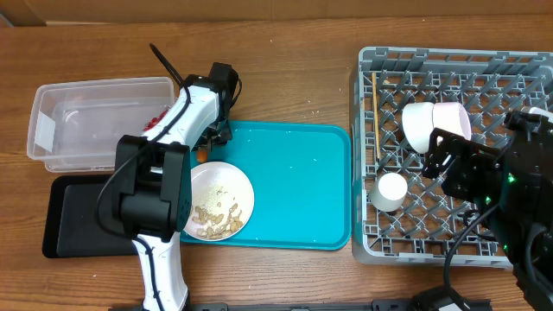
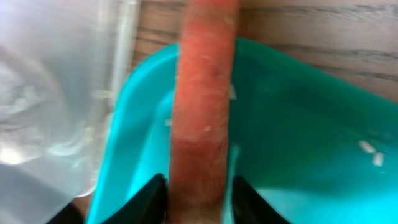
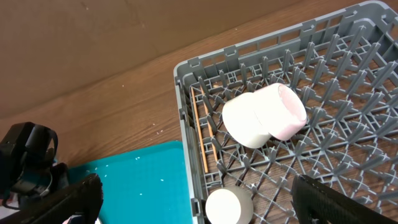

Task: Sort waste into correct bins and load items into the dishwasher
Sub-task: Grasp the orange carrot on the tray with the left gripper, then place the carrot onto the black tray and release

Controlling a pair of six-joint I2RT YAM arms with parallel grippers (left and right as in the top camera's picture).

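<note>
Left gripper (image 2: 199, 205) straddles the small orange carrot (image 2: 202, 106), one black finger close against each flank near its lower end. The view is blurred, and I cannot tell whether the pads are pressing on it or sit just off its skin. The carrot is at the corner of the teal tray (image 2: 298, 124) nearest the clear tub (image 2: 56, 93), and its far end reaches past the tray's rim over the wooden tabletop (image 2: 311, 25). Whether it rests on the tray or hangs above it is not clear.

By its look the carrot is light, firm and stiff, so it should not bend or crush under a moderate squeeze. Its rounded, tapering, slightly matte body could roll or slide toward the thinner end between flat pads. A hold across the thick part, square to its length and close to the middle, would likely keep it from pivoting. Gripped this low, the long free end may swing.

Right gripper (image 3: 199, 199) is spread wide and empty above the grey dish rack (image 3: 348, 155).
</note>
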